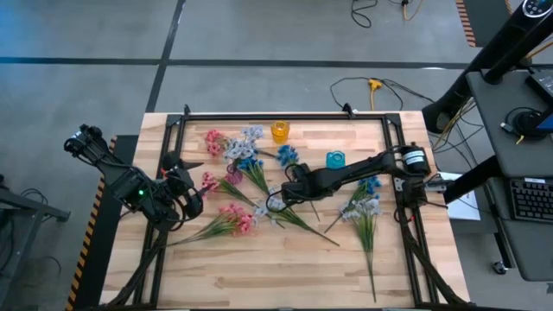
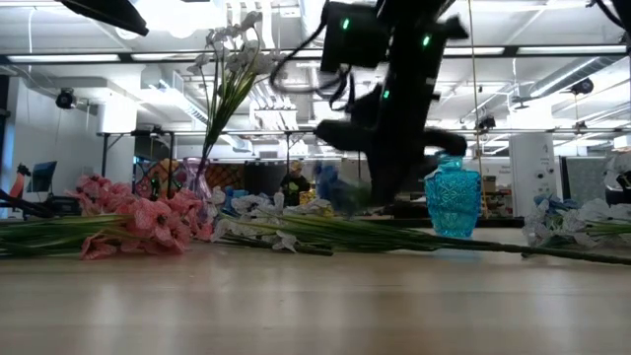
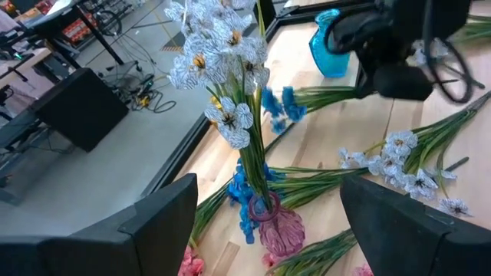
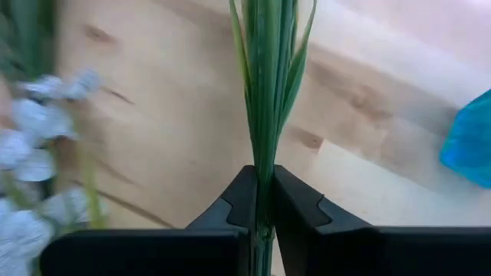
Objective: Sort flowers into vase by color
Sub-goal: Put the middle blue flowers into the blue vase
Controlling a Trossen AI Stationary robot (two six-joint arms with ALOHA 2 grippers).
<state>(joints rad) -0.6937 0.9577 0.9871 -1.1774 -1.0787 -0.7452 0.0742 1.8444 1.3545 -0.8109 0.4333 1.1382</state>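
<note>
Flowers: we see sprigs scattered across the wooden table [image 1: 259, 268], pink ones [image 1: 235, 218] toward the left arm's side, white-lavender ones [image 1: 363, 207] near the right arm's base, and blue and white ones mixed near the middle.
Held sprig: in the right wrist view we see a bundle of green stems [image 4: 266, 92] pinched between the right gripper's two dark fingers [image 4: 230, 207]; its blossom colour we cannot tell.
Right gripper [image 1: 289, 192]: we see it reaching over the centre of the table, its fingers closed tight on those stems, low over the flowers lying there.
Left gripper [image 1: 186, 197]: we see it waiting near the left edge of the table, beside the pink sprigs, its fingers spread wide with nothing between them.
Pink vase [image 3: 278, 230]: we see it upright and already holding white-lavender blossoms [image 3: 219, 54] on tall stems, with blue flowers [image 3: 244, 201] lying at its foot.
Blue vase [image 1: 335, 159]: we see it upright just beyond the right arm.
Yellow vase [image 1: 279, 131]: we see it upright near the far edge of the table.
</note>
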